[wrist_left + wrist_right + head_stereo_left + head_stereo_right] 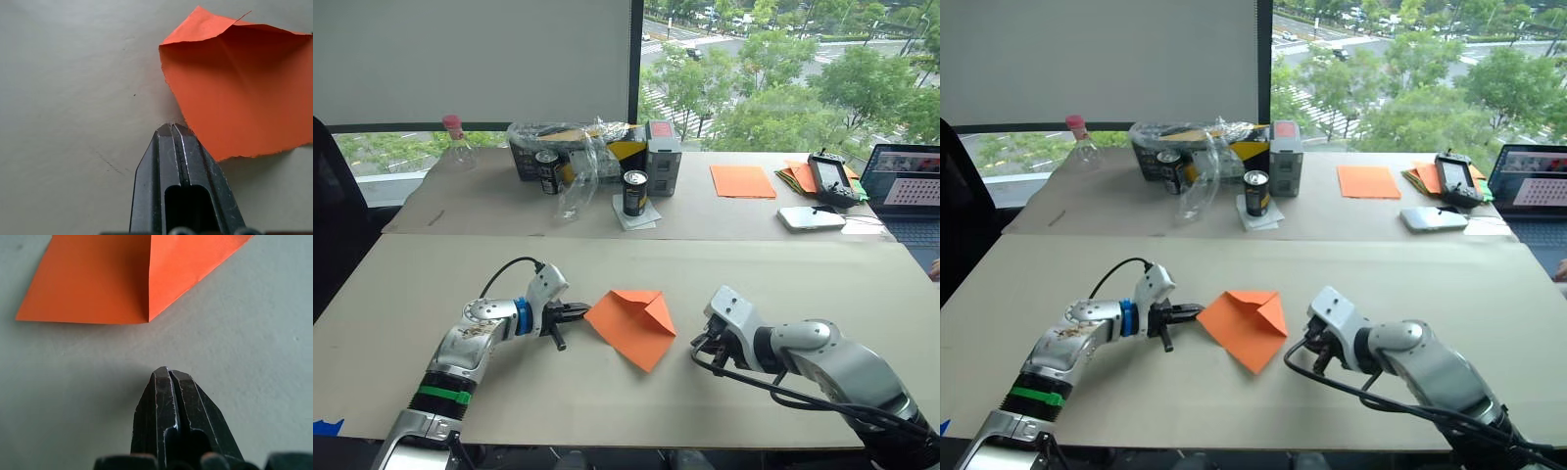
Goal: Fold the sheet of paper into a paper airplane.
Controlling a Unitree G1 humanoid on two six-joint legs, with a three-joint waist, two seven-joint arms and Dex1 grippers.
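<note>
The sheet of paper [631,326] is bright orange and folded into a creased, pointed wedge, lying flat in the middle of the near table. One flap [205,24] lifts a little off the surface. My left gripper [578,311] is shut, its tips just at the paper's left corner [171,126], holding nothing. My right gripper [698,345] is shut too, a short way off the paper's right side, with bare table between its tips [167,372] and the folded edge [146,308].
On the far table stand two cans [634,192], boxes and plastic wrap [582,157], a smooth orange sheet [742,181], a pile of orange and yellow papers [798,176], a phone [811,217], a controller [830,178] and a laptop [906,186].
</note>
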